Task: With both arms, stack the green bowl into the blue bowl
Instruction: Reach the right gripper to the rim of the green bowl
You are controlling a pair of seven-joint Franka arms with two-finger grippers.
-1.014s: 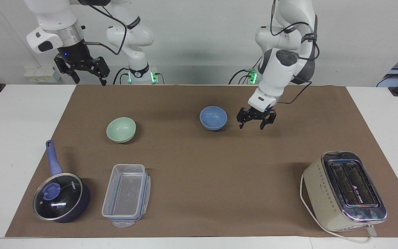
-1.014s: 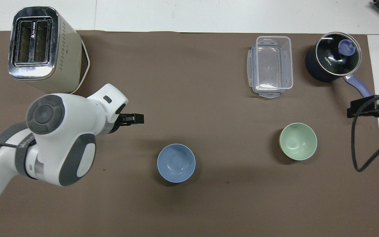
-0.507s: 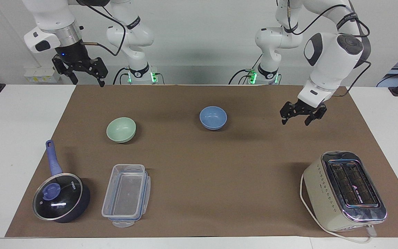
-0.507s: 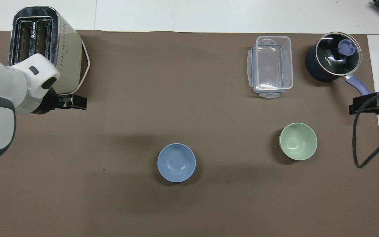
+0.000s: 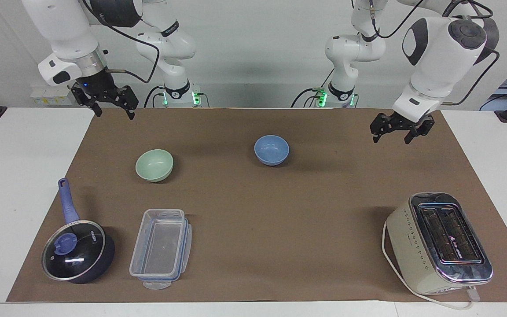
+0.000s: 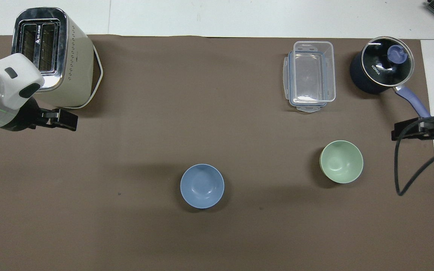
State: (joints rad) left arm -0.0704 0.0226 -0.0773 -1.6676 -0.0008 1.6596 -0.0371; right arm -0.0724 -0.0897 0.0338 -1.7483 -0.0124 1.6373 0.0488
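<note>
Brown mat, both bowls untouched: the blue bowl [image 5: 271, 150] sits mid-mat nearest the robots, the green bowl [image 5: 154, 165] a little farther out toward the right arm's end. The left gripper [image 5: 397, 129], fingers spread and empty, has swung away from the blue bowl to the mat's left-arm end; the right gripper [image 5: 106, 98], also spread, drifts in, so its pick looks next. Farther out, the plastic container [image 5: 161, 248], saucepan [image 5: 77, 251] and toaster [image 5: 440, 243] block nothing.
</note>
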